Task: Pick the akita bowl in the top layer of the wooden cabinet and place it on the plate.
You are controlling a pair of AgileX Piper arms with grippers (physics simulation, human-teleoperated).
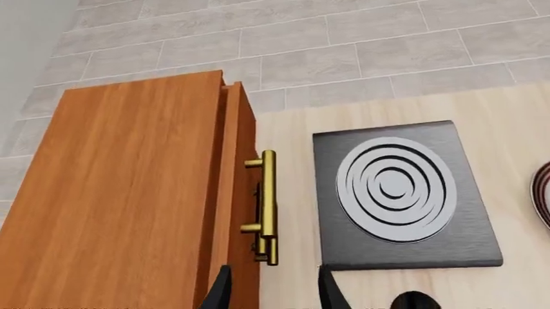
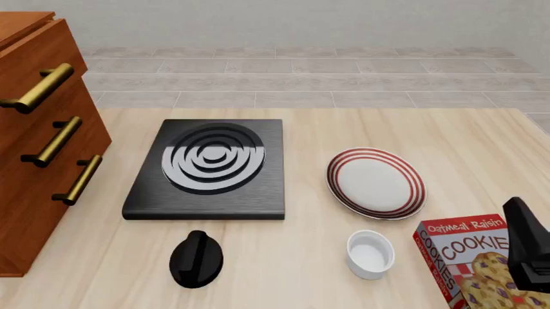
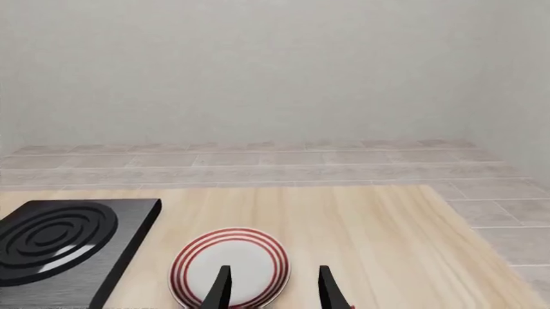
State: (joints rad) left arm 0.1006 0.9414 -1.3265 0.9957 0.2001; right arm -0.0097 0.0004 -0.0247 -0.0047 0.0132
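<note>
Nearest us, our left gripper (image 1: 273, 293) hangs open and empty above the cabinet (image 1: 129, 193), lined up with the top drawer's handle (image 1: 268, 203). We judge the drawer not yet opened, so the bowl inside stays hidden. The next move is grasping that handle. Our right gripper (image 3: 273, 290), also open and empty, waits by the plate (image 2: 375, 182); the stove (image 2: 208, 168) lies between.
</note>
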